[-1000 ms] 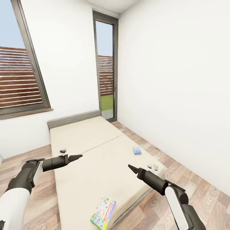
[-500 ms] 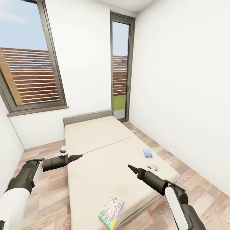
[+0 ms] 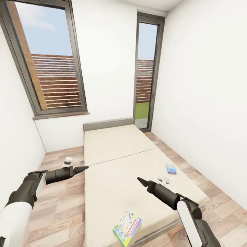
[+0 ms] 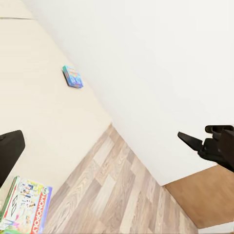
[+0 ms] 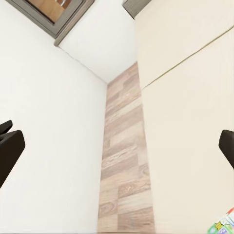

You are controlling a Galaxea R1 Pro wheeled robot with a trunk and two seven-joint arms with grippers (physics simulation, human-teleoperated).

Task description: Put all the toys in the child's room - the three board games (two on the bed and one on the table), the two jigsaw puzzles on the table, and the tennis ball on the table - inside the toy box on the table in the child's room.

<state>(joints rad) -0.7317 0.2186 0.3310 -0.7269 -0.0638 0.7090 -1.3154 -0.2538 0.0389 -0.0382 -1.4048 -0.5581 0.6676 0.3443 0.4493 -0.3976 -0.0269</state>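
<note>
Evidently early in the job: two board games lie on the bed, neither picked up. White-green board game sits at about 6 o'clock in the head view, at the mattress's near edge. Small blue board game lies at roughly 4 o'clock, near the bed's right edge, well apart from the first. A small white-grey shape just beside the blue one is part of the robot's own right arm. Another small dark-and-white shape at 8 o'clock is part of its left arm.

Left gripper hangs over the floor at the bed's left edge, empty; right gripper hovers over the mattress, also empty. Both wrist views show fingers at opposite edges of the frame, so both are spread wide.

No container in sight, so its contents cannot be judged. Judging from this, all pickups from the bed remain.
</note>
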